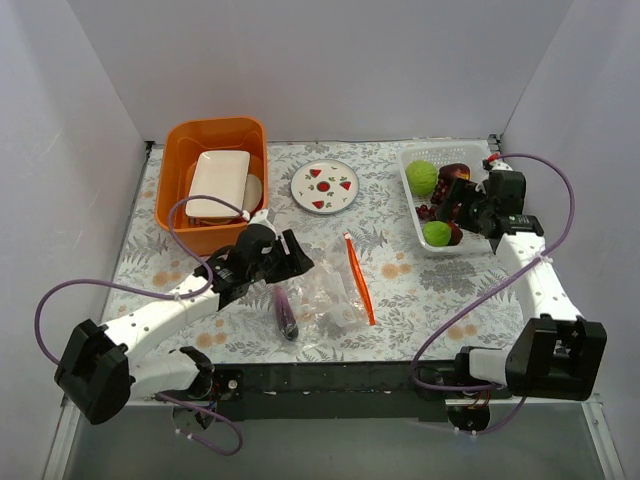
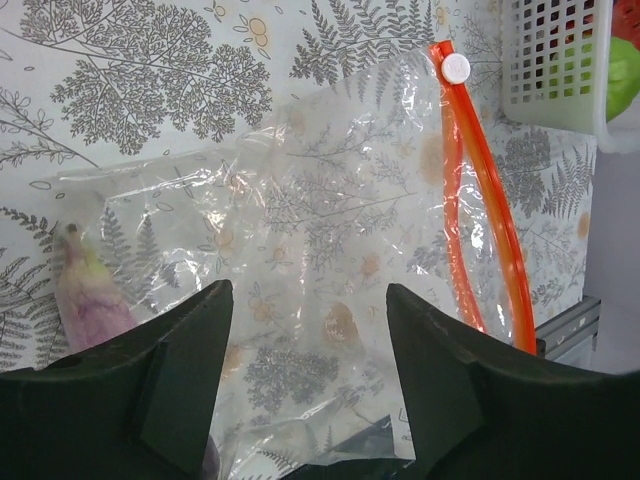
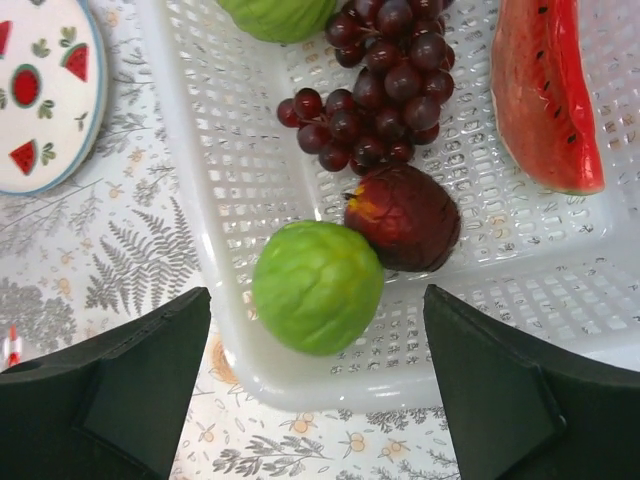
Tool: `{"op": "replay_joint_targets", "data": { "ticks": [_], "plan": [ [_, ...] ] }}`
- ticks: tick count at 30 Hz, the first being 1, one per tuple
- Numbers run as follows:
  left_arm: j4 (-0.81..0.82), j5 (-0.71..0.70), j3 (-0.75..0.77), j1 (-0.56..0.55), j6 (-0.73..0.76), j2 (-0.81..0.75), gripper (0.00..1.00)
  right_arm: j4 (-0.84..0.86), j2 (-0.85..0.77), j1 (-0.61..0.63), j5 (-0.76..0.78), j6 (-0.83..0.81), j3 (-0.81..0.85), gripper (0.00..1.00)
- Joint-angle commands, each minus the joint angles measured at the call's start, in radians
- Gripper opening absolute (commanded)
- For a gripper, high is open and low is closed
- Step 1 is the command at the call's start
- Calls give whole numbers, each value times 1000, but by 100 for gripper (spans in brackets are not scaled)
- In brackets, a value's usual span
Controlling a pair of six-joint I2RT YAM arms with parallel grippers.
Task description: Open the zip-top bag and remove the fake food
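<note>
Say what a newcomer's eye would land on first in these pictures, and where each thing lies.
The bright orange bin at the far left, holding white dishes, stands out first. Next comes the white basket at the far right, filled with green fruit, dark grapes and a red watermelon slice. In the middle near the front lies the clear zip-top bag with its orange zip strip, a purple piece at its left edge.

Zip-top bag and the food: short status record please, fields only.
bag: flat on table, orange strip toward the basket
purple piece: at bag's far side from strip; inside or outside unclear
basket: two green balls, grapes, watermelon slice, dark red fruit
left claw: open, above bag
right claw: open, above basket
</note>
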Motion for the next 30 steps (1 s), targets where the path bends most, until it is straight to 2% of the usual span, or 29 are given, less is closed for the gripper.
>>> {"op": "replay_joint_targets", "data": {
  "ticks": [1, 3, 4, 6, 7, 10, 14, 20, 30],
  "plan": [
    [-128, -24, -21, 7, -47, -96, 62, -26, -113, 78, -48, -3, -23, 89],
    [-159, -30, -35, 7, -68, -122, 61, -10, -167, 121, -89, 15, -57, 82],
    [-185, -30, -45, 7, -90, -149, 60, 4, -185, 168, -117, 49, -80, 72],
    [-214, -27, -62, 7, -113, -177, 58, 27, -228, 227, -175, 83, -140, 58],
    [-240, -27, -79, 7, -125, -203, 56, 58, -242, 295, -180, 127, -161, 48],
    [-295, -19, -113, 7, -169, -261, 51, 136, -264, 401, -226, 189, -233, 40],
    [-364, -19, -148, 7, -219, -311, 45, 272, -215, 483, -316, 285, -305, 36],
    [-443, -24, -187, 7, -272, -355, 40, 418, -115, 572, -393, 344, -347, 33],
    [-369, 23, -286, 5, -329, -357, 38, 535, -38, 661, -415, 410, -410, 31]
  ]
}}
